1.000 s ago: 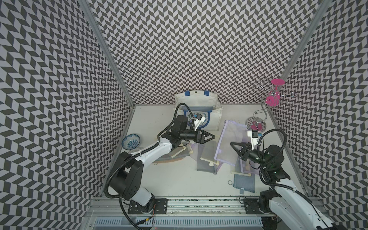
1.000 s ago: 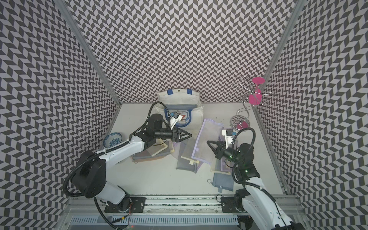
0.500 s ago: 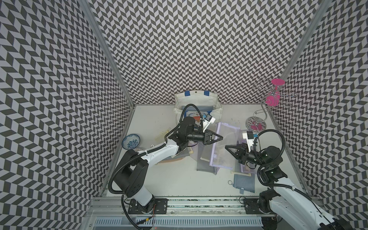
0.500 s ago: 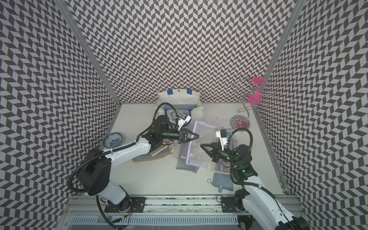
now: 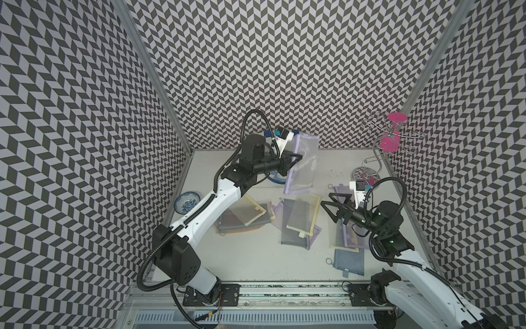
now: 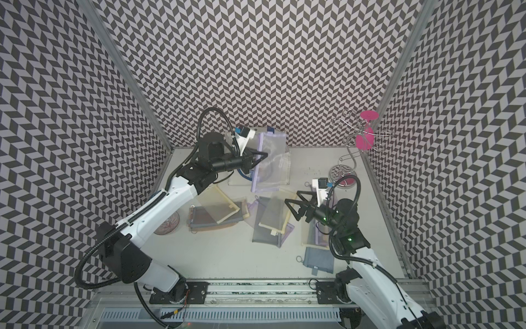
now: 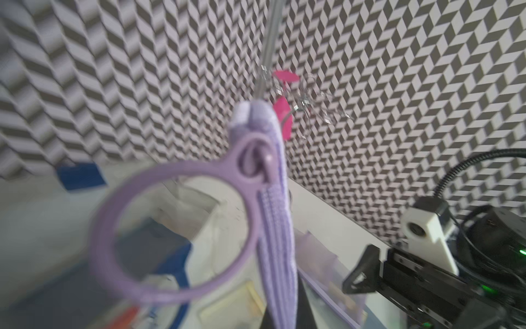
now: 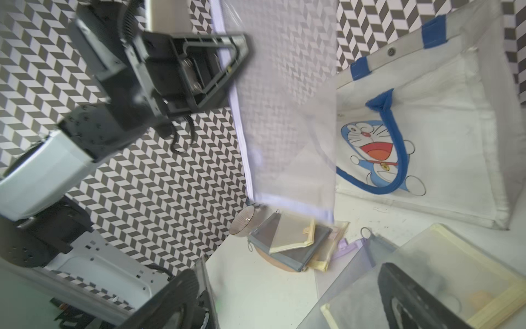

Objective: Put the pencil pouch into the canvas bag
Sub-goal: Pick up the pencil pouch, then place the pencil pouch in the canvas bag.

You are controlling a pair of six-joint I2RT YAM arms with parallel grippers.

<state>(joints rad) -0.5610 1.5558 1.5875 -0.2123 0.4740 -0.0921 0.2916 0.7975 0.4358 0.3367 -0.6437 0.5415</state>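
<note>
The pencil pouch (image 5: pixel 303 162) (image 6: pixel 271 159) is a clear mesh sleeve with a purple zip edge and a ring pull (image 7: pixel 170 236). It hangs upright from my left gripper (image 5: pixel 294 158) (image 6: pixel 260 156) (image 7: pixel 281 319), which is shut on its purple edge (image 8: pixel 239 114). Right behind the pouch stands the canvas bag (image 8: pixel 444 119), cream with blue handles and a cartoon cat; in both top views the arm and pouch hide most of the canvas bag (image 6: pixel 286 168). My right gripper (image 5: pixel 327 200) (image 6: pixel 293 198) (image 8: pixel 293 299) is open and empty, to the right of the pouch and apart from it.
Piles of mesh pouches lie mid-table (image 5: pixel 300 222), by the left arm (image 5: pixel 244 218) and under the right arm (image 5: pixel 345 236). A grey pouch (image 5: pixel 348 262) lies near the front. A patterned bowl (image 5: pixel 187 201) sits at the left wall and a wire stand with pink discs (image 5: pixel 390 139) at the back right.
My left gripper shut on the pouch's edge and carried it up and back to the bag. My right gripper let go of the pouch, opened wide and stayed in about the same place.
</note>
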